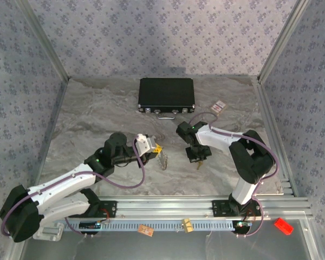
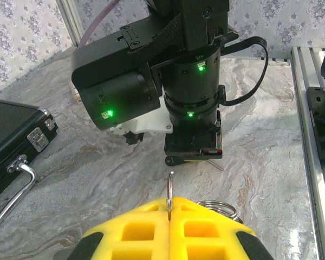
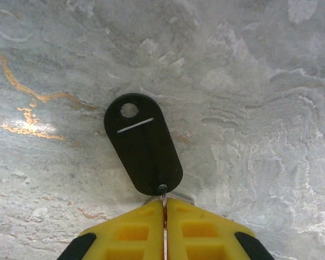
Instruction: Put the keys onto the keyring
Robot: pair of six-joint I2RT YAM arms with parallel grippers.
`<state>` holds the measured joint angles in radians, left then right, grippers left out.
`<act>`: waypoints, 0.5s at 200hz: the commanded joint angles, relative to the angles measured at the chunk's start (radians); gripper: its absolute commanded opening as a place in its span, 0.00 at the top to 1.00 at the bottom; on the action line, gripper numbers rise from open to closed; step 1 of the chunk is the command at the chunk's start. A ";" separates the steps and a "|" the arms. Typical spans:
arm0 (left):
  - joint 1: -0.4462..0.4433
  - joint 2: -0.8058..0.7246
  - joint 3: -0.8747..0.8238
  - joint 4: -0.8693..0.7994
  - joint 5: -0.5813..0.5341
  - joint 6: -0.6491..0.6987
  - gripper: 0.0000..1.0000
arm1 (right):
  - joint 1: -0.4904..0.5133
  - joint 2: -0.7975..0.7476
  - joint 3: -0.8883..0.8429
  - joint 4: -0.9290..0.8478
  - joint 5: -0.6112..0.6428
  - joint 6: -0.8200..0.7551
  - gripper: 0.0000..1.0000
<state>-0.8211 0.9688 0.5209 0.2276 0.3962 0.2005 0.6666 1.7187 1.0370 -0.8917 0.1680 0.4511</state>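
- Pinched together, the left pincer [image 2: 169,210] has its yellow fingers clamped on the thin edge of the keyring [image 2: 170,190], which stands up edge-on just above the fingertips.
- Two wire loops can be counted there: the one held, and a coiled one [image 2: 219,207] just to its right.
- The right pincer [image 3: 163,205] is closed on the metal end of the key [image 3: 143,143], one black oblong piece with a round hole and a pale slit near its far end.
- The key hangs close over the marbled table [image 1: 97,114] near its middle, apart from the keyring.
- One container, a black case [image 1: 166,95], lies at the far side, its lid shut, so what it holds cannot be seen; its handle [image 2: 13,181] faces the arms.
- Small pale cards [image 1: 220,106] lie right of the case, their print too small to read.
- Three green lights glow on the right arm [image 2: 189,81].
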 commanded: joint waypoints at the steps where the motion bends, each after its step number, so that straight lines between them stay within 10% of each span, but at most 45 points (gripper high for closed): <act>1: -0.002 -0.019 0.001 0.030 0.015 0.016 1.00 | 0.006 0.007 0.022 -0.037 0.024 0.000 0.94; 100: -0.002 -0.018 0.004 0.029 0.016 0.016 1.00 | 0.003 0.022 0.029 -0.030 0.015 -0.004 0.90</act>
<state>-0.8211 0.9688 0.5205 0.2276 0.3962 0.2005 0.6666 1.7245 1.0370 -0.8913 0.1696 0.4473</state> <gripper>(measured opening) 0.044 0.114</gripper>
